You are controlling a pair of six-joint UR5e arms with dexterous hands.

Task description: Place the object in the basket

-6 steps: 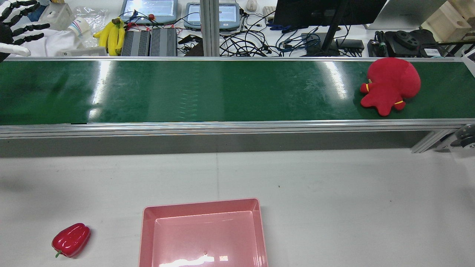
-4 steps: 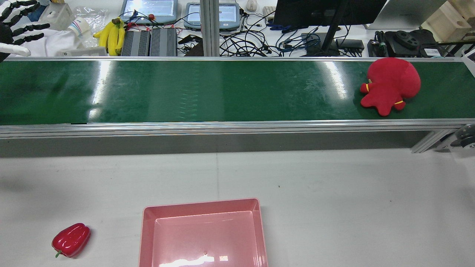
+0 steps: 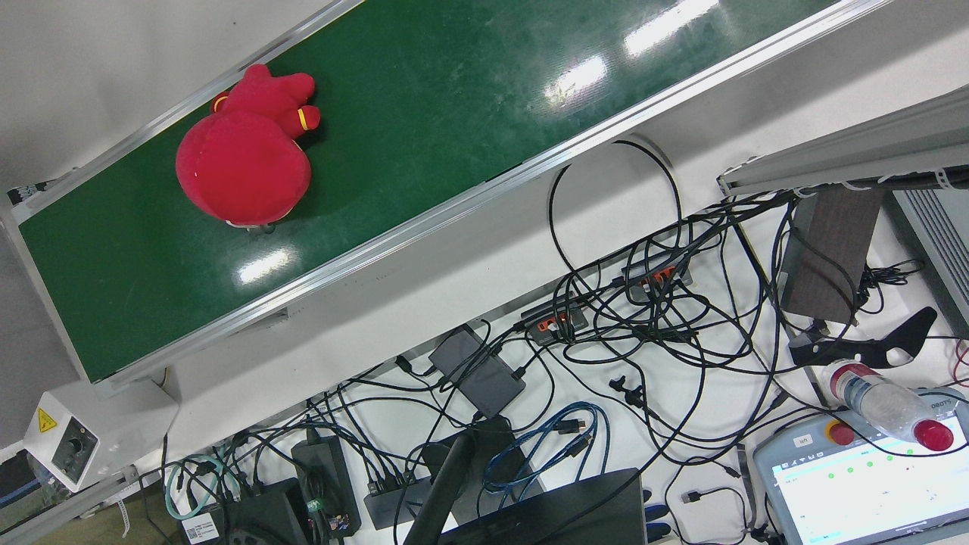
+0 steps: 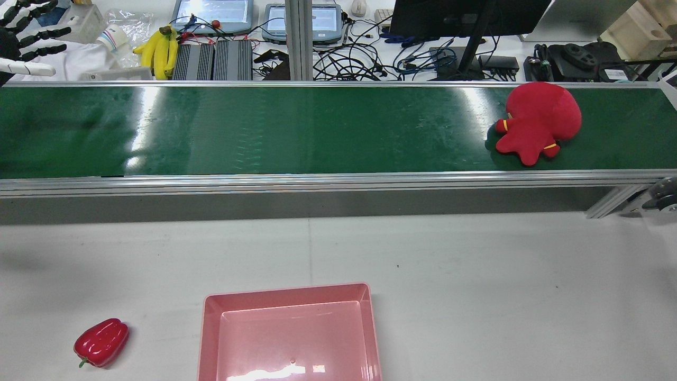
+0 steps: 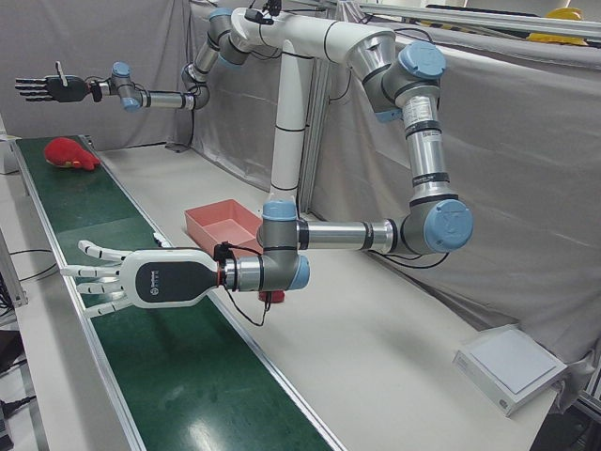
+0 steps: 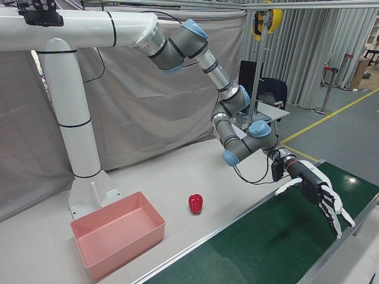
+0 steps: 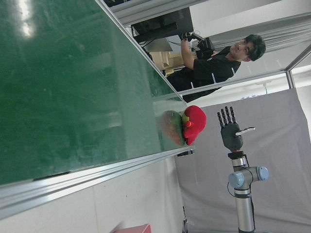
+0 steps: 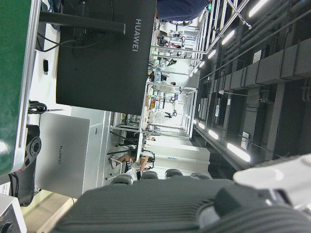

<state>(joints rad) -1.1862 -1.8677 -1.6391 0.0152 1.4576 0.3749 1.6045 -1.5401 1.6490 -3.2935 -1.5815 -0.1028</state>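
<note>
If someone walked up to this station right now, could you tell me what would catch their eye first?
Probably the red plush toy lying alone near the right end of the long green conveyor belt in the rear view. Next, the pink basket, standing empty on the white table with a glossy red pepper to its left. Both hands hang over the belt with fingers spread: the left hand and the right hand.

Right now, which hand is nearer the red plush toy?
Right. The right hand hangs raised near the plush toy; the left hand hovers at the belt's opposite end.
</note>
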